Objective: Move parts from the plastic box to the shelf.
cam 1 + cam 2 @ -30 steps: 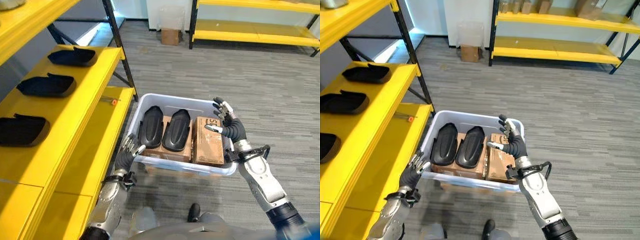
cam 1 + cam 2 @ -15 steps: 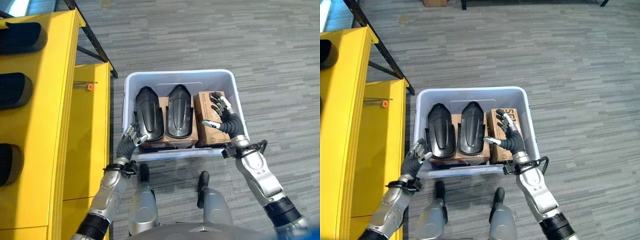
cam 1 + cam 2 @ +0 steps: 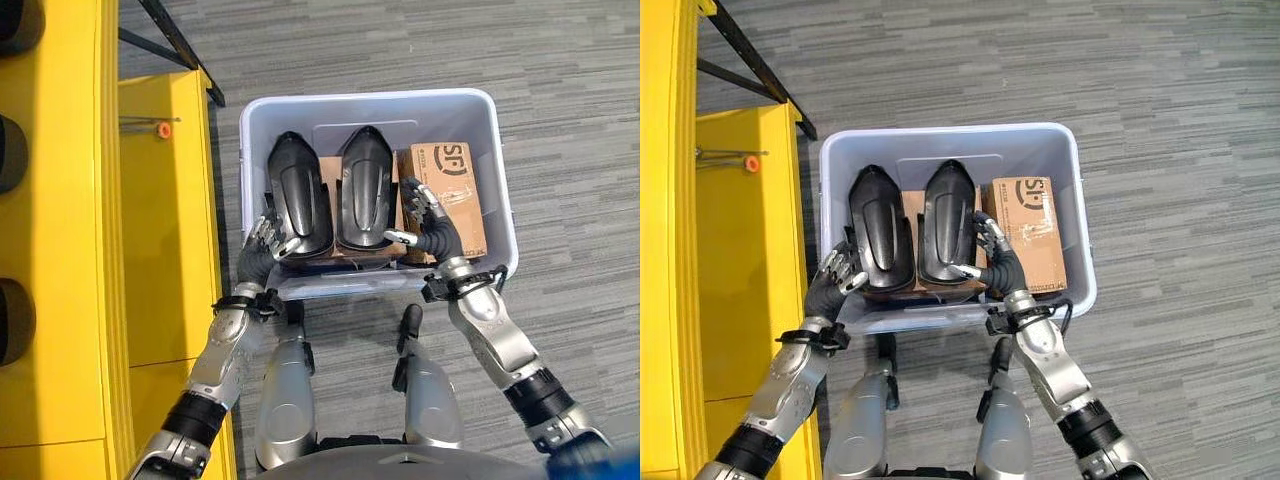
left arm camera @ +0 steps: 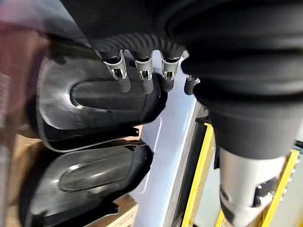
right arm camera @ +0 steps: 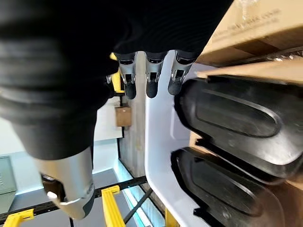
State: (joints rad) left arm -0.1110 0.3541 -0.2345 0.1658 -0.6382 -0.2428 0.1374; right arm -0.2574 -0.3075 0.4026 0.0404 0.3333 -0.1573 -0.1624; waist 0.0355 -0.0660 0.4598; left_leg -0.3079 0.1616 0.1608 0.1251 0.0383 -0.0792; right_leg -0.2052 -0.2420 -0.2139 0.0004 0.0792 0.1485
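Black parts (image 3: 330,195) between left hand (image 3: 262,243), right hand (image 3: 425,222)

two black parts (image 3: 332,195), in plastic box (image 3: 500,170)

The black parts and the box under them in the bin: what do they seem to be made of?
Black parts: likely moulded plastic, smooth and semi-glossy; highlights run along their raised ridges. Box: brown corrugated cardboard, matte, with printed marks and folded edges. Bin: pale, slightly translucent plastic with a rounded rim.
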